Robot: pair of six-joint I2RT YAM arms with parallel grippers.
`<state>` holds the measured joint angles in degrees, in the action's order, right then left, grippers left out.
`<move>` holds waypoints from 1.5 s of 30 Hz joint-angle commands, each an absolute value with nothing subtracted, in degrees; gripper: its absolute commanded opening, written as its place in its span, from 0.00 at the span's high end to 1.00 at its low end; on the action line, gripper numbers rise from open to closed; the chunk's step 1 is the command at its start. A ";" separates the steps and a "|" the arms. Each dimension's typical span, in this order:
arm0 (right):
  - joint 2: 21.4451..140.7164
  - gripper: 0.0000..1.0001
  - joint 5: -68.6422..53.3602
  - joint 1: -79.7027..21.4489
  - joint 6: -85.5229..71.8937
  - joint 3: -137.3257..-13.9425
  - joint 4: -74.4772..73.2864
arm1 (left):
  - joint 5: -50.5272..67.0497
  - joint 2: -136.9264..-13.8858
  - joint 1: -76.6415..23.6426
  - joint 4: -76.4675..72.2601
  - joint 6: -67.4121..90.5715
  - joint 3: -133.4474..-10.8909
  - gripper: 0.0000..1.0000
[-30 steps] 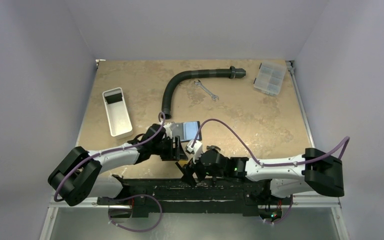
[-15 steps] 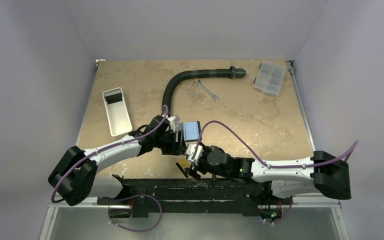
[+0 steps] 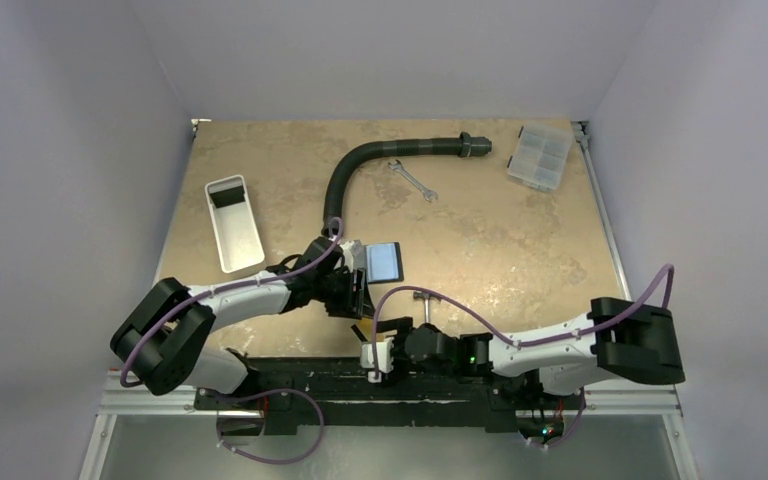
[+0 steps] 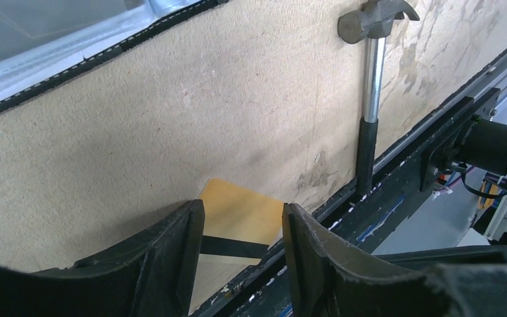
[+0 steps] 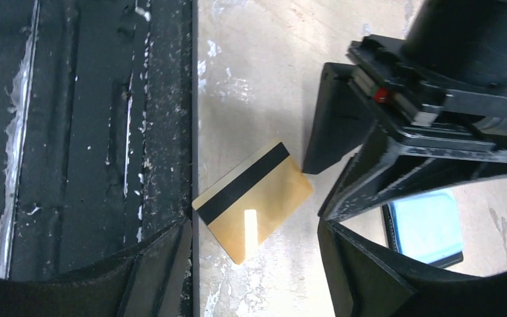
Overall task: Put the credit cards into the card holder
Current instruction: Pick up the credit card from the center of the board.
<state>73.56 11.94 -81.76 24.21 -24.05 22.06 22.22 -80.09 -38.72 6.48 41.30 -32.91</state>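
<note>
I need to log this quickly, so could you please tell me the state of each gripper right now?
Left gripper: open, holding nothing.
Right gripper: open, holding nothing.

credit card (image 5: 254,201): rail (image 5: 165,99) just beside near corner | left gripper (image 4: 243,214) at far side | hammer (image 4: 373,79) nearby | open above
</note>
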 commanded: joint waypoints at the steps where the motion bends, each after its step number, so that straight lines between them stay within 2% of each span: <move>1: 75.05 0.22 13.51 -82.44 29.69 -25.45 25.56 | 22.31 -80.24 -38.96 3.15 40.30 -31.84 0.50; 34: 86.12 0.32 12.86 -85.12 36.84 -30.29 22.09 | 20.68 -81.65 -38.94 3.50 39.40 -27.92 0.51; 40: 88.24 0.34 15.29 -85.84 37.92 -30.43 24.40 | 21.08 -82.13 -38.94 3.17 39.55 -27.86 0.51; 45: 88.74 0.39 20.18 -86.18 37.88 -29.95 28.34 | 21.35 -82.17 -38.94 2.91 39.72 -27.62 0.51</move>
